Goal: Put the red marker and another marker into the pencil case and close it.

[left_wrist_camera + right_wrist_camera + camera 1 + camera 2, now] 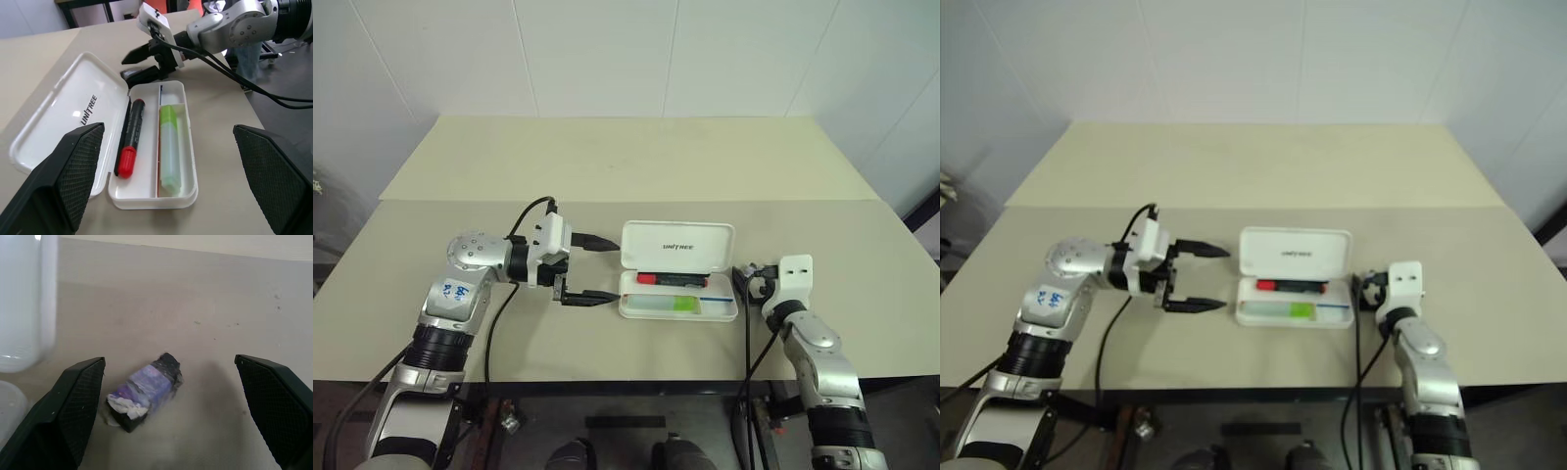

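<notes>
Pencil case (677, 247): we see it lying open on the table (607, 176), lid back
Red marker (666, 278): inside, in the compartment nearest the lid
Green highlighter (671, 305): inside, in the front compartment
Left gripper (602, 267): spread wide, empty, just beside the case
Right gripper (132, 66): released, empty, at the case's other end

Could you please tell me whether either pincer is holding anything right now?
Nothing is held: the left pincer and right pincer are both open and empty.
</notes>
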